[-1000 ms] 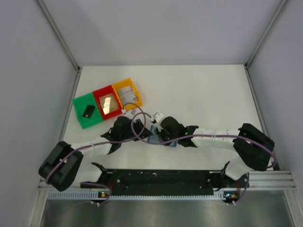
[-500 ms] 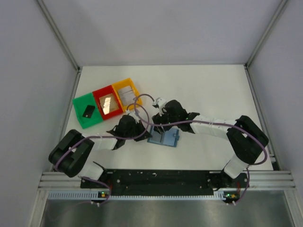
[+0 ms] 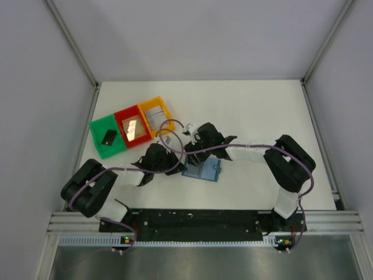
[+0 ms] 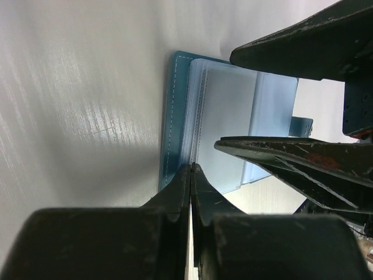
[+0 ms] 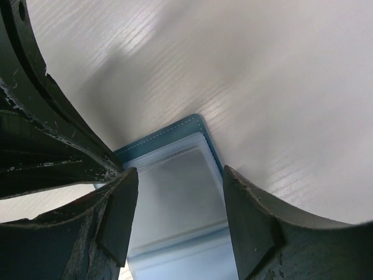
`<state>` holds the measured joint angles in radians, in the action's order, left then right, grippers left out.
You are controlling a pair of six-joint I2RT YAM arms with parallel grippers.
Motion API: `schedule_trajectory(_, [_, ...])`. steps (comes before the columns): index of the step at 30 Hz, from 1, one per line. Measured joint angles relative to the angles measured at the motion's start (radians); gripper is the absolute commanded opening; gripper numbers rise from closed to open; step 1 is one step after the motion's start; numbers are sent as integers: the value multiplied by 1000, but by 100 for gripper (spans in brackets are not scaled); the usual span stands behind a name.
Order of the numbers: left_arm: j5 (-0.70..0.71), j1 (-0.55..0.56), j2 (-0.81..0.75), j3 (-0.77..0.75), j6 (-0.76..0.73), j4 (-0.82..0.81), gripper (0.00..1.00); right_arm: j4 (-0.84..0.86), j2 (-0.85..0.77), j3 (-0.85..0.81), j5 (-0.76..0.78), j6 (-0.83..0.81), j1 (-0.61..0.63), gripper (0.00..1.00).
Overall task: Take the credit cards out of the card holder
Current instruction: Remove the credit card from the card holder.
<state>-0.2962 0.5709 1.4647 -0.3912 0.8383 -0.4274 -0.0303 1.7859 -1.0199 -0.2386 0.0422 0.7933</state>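
**Card holder lies open, both grippers close over it**

Card holder (image 3: 202, 171) rests flat on the white worktop (image 3: 250, 111), about midway between the left and right edges and nearer the near edge than the far one. We see it spread open, its pale grey-blue pockets facing up and a darker blue stitched border showing round them.

We find the left gripper (image 4: 190, 170) reaching in from the left-edge side. Its jaws are pressed together, with only a hairline pale seam between them. We cannot tell whether anything thin is pinched in that seam. In the left wrist view its tip sits at the holder's stitched border. Whether it presses on the border we cannot say.

The right gripper (image 5: 179, 175) comes in from the right-edge side and hangs above the holder's far-left part. Its jaws stand partly open and hold nothing. In the right wrist view one corner of the holder and a clear pocket show in the gap between them. The two grippers are just beside each other.

Three trays sit touching in a slanted row in the left half of the worktop, apart from the holder. The green tray (image 3: 102, 144) is closest to the left edge and holds a small dark piece (image 3: 108, 137). The red tray (image 3: 125, 114) holds a glossy card (image 3: 134, 127). The yellow tray (image 3: 152, 104) holds a pale card (image 3: 156, 116).
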Motion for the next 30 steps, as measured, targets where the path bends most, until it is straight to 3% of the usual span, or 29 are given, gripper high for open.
schedule_trajectory(8, [-3, 0, 0, 4, 0, -6, 0, -18, 2, -2, -11, -19, -7, 39])
schedule_trajectory(22, [-3, 0, 0, 4, 5, -6, 0, -53, -26, 3, -56, -21, -11, 36])
schedule_trajectory(30, [-2, 0, 0, 5, 5, -2, 0, -95, -60, 47, 37, -29, -11, 43])
